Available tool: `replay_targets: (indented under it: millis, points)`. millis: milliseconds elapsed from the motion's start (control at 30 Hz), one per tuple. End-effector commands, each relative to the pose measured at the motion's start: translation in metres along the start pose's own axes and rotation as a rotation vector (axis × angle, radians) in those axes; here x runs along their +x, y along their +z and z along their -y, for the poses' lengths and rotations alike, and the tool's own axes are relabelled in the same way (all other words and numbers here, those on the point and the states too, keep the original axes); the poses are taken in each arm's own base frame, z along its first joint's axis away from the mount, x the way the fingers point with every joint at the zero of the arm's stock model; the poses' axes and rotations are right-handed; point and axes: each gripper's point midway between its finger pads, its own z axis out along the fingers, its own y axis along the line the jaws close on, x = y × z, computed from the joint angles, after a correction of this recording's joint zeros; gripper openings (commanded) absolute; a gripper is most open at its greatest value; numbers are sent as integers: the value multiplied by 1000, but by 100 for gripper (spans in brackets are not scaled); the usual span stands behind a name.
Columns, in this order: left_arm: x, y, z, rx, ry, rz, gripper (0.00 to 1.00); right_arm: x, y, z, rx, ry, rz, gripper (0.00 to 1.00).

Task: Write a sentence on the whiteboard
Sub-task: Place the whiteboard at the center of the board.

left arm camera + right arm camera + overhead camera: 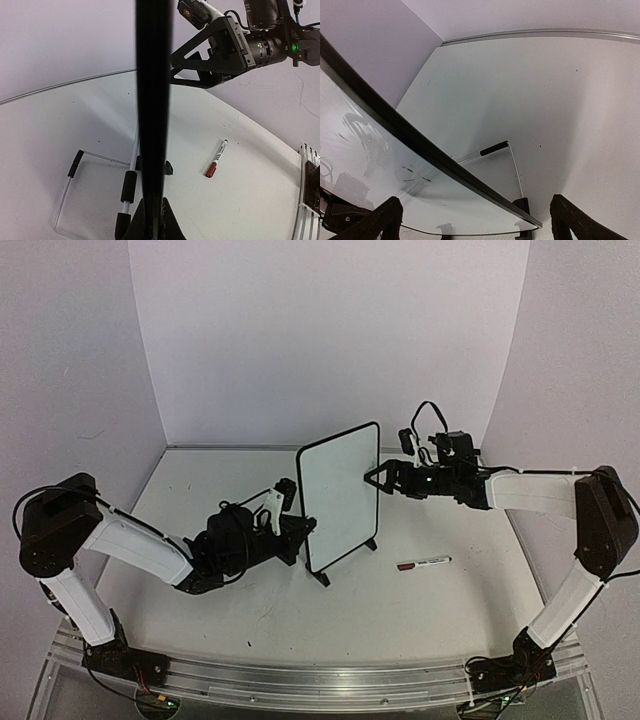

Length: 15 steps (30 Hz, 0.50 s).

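The whiteboard [340, 495] stands upright mid-counter [250, 610], its face blank: no sentence is visible. Left claw [300, 528] is pressed together on the board's left frame edge. Right claw [374, 477] is spread around the right edge. The marker [423, 563] lies unheld on the counter, so all writing remains to be done.
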Motion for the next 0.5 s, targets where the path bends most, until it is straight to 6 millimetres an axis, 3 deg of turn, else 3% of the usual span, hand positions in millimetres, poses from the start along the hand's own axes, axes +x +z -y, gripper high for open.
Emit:
replay_targets:
  millis: [0, 467]
  points:
    - [-12, -1, -9, -57, -34, 38, 0, -15, -6, -4, -1, -18, 57, 98]
    - [14, -6, -19, -93, -63, -23, 2, -12, -12, -1, 18, -13, 67, 98]
